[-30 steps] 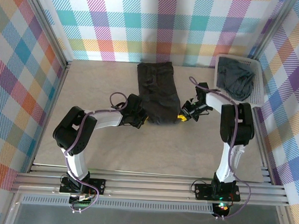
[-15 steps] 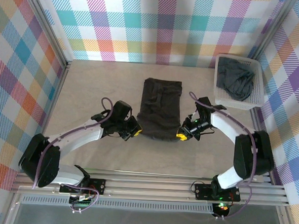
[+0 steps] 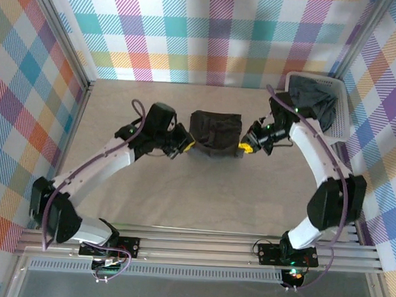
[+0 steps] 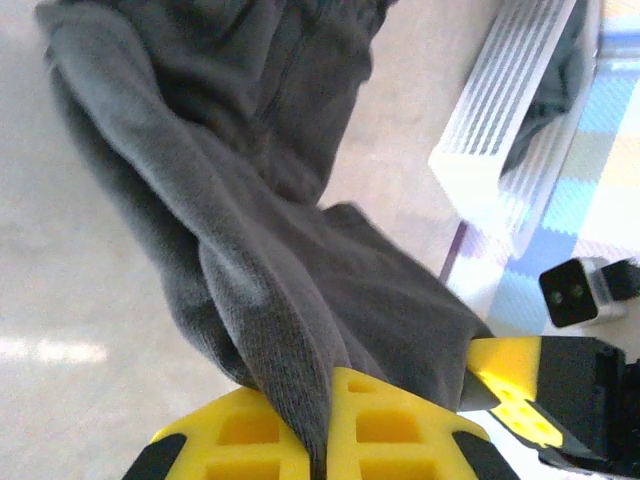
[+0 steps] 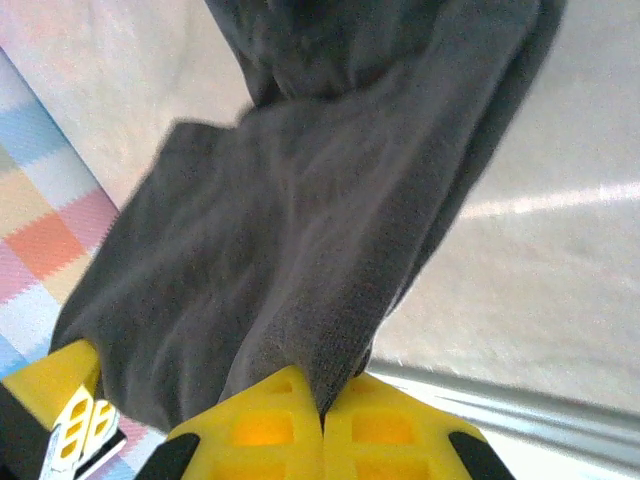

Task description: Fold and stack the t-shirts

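Left arm: base at the near-left edge, elbow swung far out to the left, forearm run diagonally up and right toward table centre. Left gripper (image 3: 183,142) is pointed right at the left edge of the t-shirt (image 3: 216,133).

Right arm: base at the near-right edge, elbow pushed out toward the right wall, forearm angled back up and left past the basket (image 3: 343,122). Right gripper (image 3: 246,146) is pointed left at the right edge of the same shirt. The two grippers are faced toward each other at about the same depth, with the shirt between them.

Left wrist view: yellow fingers (image 4: 380,430) are pressed together on a pinched ridge of grey cloth, no gap seen. Right wrist view: same picture, fingers (image 5: 265,430) clamped tight on a fold of the fabric.

The shirt is bunched into a compact dark block, mid-table toward the rear, spanned between both grips. Whether its underside is resting on the table (image 3: 202,196) cannot be told.

More dark cloth (image 3: 314,102) is seen piled in the white basket at the far-right corner.
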Controlling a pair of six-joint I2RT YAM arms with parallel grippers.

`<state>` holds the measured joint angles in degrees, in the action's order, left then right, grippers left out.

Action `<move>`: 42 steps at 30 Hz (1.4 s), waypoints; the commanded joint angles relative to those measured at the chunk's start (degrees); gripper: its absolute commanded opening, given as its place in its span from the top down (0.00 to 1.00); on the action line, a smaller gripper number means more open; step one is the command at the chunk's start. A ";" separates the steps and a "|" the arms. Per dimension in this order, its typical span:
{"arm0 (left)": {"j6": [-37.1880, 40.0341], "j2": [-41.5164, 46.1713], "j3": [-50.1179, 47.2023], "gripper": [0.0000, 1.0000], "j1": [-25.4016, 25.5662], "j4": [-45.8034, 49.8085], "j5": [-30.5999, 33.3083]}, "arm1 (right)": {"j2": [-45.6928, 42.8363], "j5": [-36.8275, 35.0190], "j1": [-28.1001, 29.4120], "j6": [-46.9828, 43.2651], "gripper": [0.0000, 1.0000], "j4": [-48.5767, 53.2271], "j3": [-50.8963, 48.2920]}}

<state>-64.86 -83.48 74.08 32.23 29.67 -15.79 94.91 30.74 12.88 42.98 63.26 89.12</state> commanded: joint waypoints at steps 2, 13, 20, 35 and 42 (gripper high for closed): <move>0.50 -13.42 11.97 1.00 -4.62 2.81 -0.18 | 13.38 -2.11 -2.68 1.09 1.00 2.36 14.42; 2.71 -51.72 47.39 0.49 -13.80 -1.98 -3.55 | 56.92 2.10 -6.19 4.39 0.66 0.59 66.41; 6.80 -42.24 42.48 0.44 -12.44 -0.95 1.01 | 47.02 2.04 -6.91 -2.94 0.54 -8.84 54.47; -37.93 -30.70 3.50 0.25 12.99 -38.81 21.80 | -9.36 4.76 -6.91 8.61 0.47 -52.25 -19.72; -39.74 -40.69 16.57 0.25 14.02 -29.92 24.78 | -19.03 5.55 -7.25 4.26 0.47 -41.62 -22.03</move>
<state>-100.66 -123.94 86.26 46.57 -1.76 5.39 80.40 35.00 6.00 48.69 19.68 67.35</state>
